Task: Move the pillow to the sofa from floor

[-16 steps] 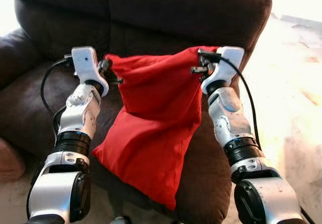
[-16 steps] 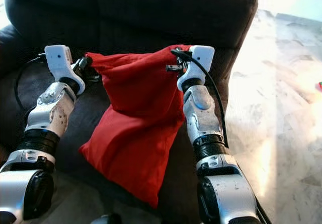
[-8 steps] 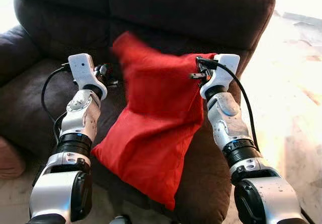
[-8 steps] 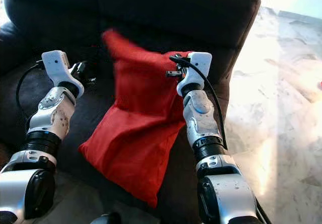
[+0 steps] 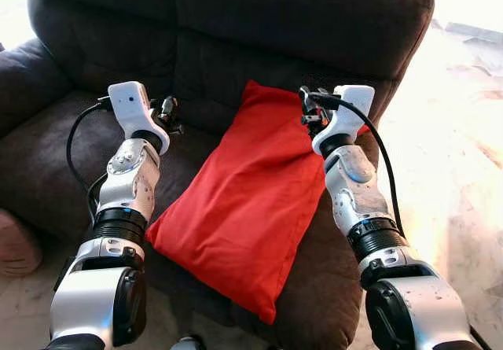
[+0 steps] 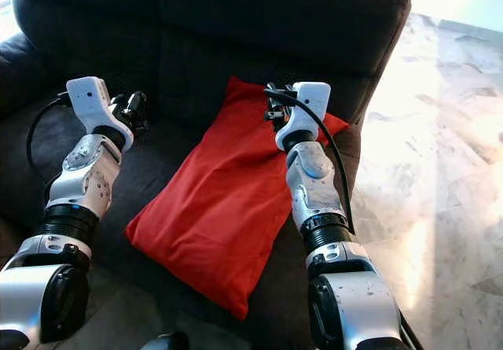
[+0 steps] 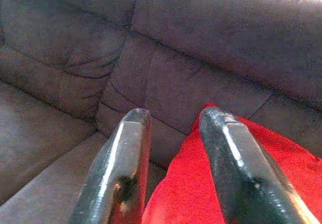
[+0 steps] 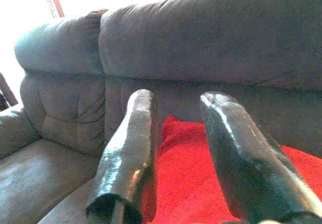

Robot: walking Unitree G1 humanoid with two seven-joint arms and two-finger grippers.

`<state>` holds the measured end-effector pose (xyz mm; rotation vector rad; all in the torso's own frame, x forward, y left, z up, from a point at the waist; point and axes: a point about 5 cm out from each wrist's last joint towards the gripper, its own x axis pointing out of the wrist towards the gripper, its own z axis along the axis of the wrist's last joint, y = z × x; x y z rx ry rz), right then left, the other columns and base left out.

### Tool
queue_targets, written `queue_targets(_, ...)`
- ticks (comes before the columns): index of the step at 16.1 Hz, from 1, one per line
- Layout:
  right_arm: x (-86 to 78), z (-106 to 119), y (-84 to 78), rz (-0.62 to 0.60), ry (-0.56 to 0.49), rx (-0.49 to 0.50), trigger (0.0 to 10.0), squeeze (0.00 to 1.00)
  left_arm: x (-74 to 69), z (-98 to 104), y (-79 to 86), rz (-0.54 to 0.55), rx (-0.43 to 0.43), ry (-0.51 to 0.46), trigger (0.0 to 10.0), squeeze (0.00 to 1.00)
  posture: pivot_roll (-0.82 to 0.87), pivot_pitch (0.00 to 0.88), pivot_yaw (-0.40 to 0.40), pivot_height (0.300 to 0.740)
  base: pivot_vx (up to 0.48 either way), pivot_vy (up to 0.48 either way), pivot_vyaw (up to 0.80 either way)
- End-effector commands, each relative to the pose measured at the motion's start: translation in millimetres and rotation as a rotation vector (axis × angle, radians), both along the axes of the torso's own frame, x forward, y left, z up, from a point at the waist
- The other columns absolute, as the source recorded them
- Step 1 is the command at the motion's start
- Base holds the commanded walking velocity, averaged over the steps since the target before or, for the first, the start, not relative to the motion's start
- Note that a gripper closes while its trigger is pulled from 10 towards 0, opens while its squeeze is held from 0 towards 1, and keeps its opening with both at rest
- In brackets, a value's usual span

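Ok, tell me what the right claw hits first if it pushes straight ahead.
Most likely the sofa backrest. The open right claw points over the red pillow's top edge toward it; depth is uncertain.

One red pillow (image 5: 247,208). One dark brown sofa (image 5: 314,20), with two back cushions side by side. Two silver arms: the left arm (image 5: 126,185) and the right arm (image 5: 357,200). Two pincers, the left pincer (image 7: 173,148) and the right pincer (image 8: 176,133), each with two black fingers set apart and nothing between them. Two black cables, one looped beside each wrist. One pale marble floor (image 6: 440,169).
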<state>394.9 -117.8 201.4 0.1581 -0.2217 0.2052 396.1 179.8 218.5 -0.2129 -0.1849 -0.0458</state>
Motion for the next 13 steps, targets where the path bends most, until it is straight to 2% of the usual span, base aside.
queue_targets(1, 0.9, 5, -1.7, -0.013, -0.022, -0.011, 10.0, 0.00, -2.6, 8, -2.7, 0.002, 0.034, -0.042, 10.0, 0.00, 0.11, 0.157, -0.044, 0.740, 0.000, 0.000, 0.00)
queue_targets(4, -2.3, -2, -6.5, -0.034, -0.010, -0.002, 10.0, 0.00, -10.0, 1, -9.3, -0.030, 0.086, -0.059, 10.0, 0.00, 0.11, 0.151, -0.046, 0.740, 0.000, 0.000, 0.00)
queue_targets(5, -7.3, -14, -9.2, -0.046, 0.016, -0.005, 10.0, 0.00, -14.4, -12, -10.3, -0.039, 0.070, -0.033, 10.0, 0.00, 0.11, 0.150, -0.046, 0.740, 0.000, 0.000, 0.00)
queue_targets(8, -19.1, -34, -19.7, -0.084, 0.058, -0.005, 10.0, 0.00, -24.3, -32, -1.9, 0.002, 0.076, 0.023, 10.0, 0.00, 0.09, 0.149, -0.043, 0.740, 0.000, 0.000, 0.00)
queue_targets(10, -27.0, -43, -30.7, -0.128, 0.071, 0.006, 10.0, 0.00, -33.7, -32, -0.2, 0.009, 0.075, -0.018, 10.0, 0.00, 0.09, 0.145, -0.040, 0.740, 0.000, 0.000, 0.00)
queue_targets(11, -33.2, -43, -36.3, -0.155, 0.045, 0.035, 10.0, 0.00, -42.5, -27, -2.3, 0.020, 0.152, -0.089, 10.0, 0.00, 0.09, 0.146, -0.040, 0.740, 0.000, 0.000, 0.00)
queue_targets(13, -38.1, -33, -32.3, -0.142, -0.029, 0.050, 10.0, 0.00, -52.1, -24, -9.6, 0.014, 0.102, -0.167, 10.0, 0.00, 0.07, 0.140, -0.037, 0.740, 0.000, 0.000, 0.00)
